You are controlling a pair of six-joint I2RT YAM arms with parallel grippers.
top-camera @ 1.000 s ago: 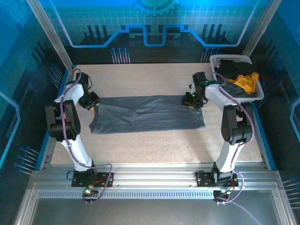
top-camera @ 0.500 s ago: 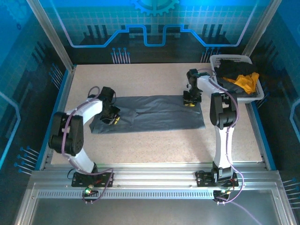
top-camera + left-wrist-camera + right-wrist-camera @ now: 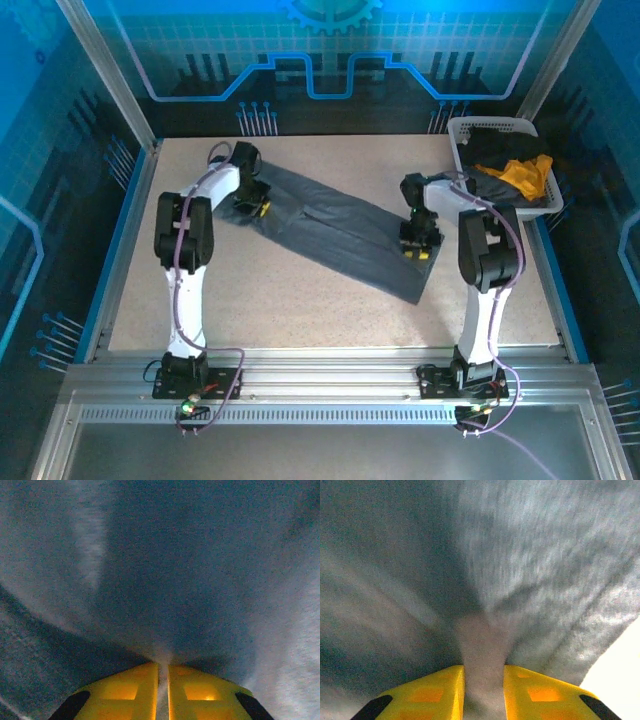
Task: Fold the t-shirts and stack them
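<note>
One grey t-shirt (image 3: 330, 232) swung diagonal, two pairs of jaws opening over it.

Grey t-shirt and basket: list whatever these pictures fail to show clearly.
- Top external: how many shirts lie in the basket; the black shirt and orange-yellow shirt are heaped, walls hiding the rest.
- Left wrist: which part of the grey t-shirt the left pincer is over; cloth is close and blurred.
- Right wrist: same for the right pincer; cloth blurred.
</note>
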